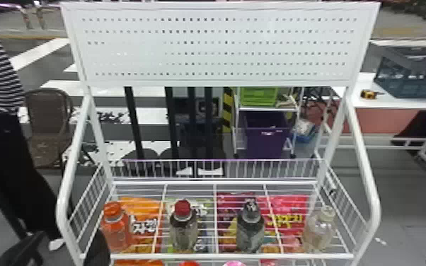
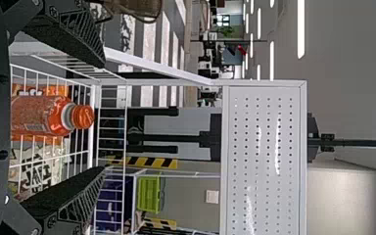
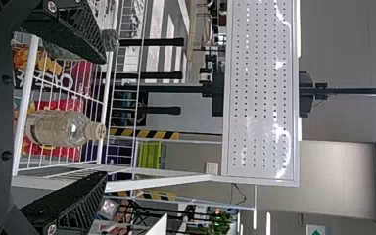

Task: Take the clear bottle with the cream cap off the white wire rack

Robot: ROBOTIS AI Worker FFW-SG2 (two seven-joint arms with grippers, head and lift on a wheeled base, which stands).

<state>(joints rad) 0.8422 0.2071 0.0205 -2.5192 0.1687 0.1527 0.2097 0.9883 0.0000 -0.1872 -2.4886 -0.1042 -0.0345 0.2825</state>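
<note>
On your left, the left gripper (image 2: 103,116) has its fingers spread with nothing between the pads; the orange bottle (image 2: 41,115) shows beyond them, upright on the shelf. That one isn't your target, so that arm can wait. Next along the white wire rack (image 1: 219,256) stand the red-capped bottle (image 1: 183,233) and then the dark-capped bottle (image 1: 250,233), which is the nearest neighbour on your target's left.

At the right end, upright on the wires and near the side panel (image 1: 346,208), is the clear bottle with the cream cap (image 1: 316,233). Your right gripper (image 3: 104,117) is open and empty, the bottle in view between its fingers but not gripped. The step in hand looks like lining up for the grasp.

Judge it as thin plastic, smooth and a bit slippery, likely to give under a hard squeeze. You can't tell how full it is, so allow for a heavy one with liquid that shifts. Take it around the middle of the body, below the sloping shoulders; the cap is small and would let the bottle swing. Close gently until the walls just firm up, lift straight until the base clears the front rail, then draw it toward you. Watch the right finger against the side panel.
</note>
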